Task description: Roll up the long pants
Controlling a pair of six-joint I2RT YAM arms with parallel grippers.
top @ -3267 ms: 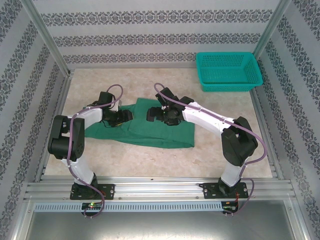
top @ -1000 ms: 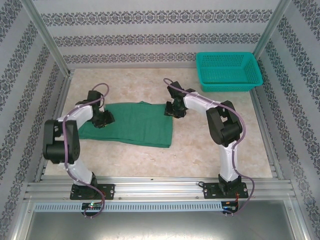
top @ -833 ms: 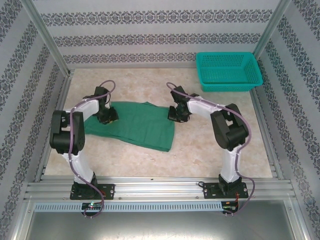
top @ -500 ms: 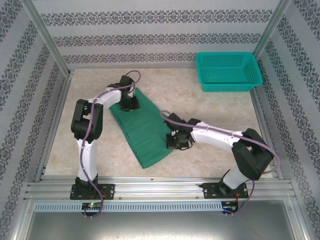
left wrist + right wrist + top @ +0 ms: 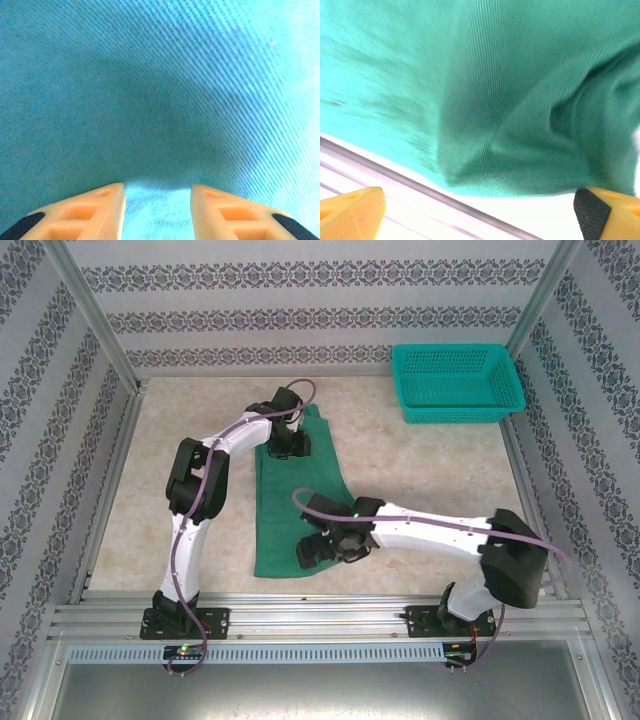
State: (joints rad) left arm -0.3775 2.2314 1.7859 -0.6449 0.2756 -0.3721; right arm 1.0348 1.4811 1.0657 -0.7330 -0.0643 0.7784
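The long pants (image 5: 290, 510), dark green and folded into one narrow strip, lie flat on the table (image 5: 430, 500) and run from under the left gripper (image 5: 287, 443) at one end to the right gripper (image 5: 312, 550) at the other. No roll shows yet, so this looks like the end of the laying-out step. The next move likely calls for catching the strip's end at the right gripper and turning it over toward the left gripper, which would pin its own end. The right gripper stands wide open and holds nothing, with a rumpled hem just ahead of its fingers (image 5: 355, 210). The left gripper's orange fingers (image 5: 95, 210) stand partly apart with cloth between them; whether they pinch it or only rest on it, I cannot tell. A teal mesh basket (image 5: 455, 412) sits well apart from both grippers.
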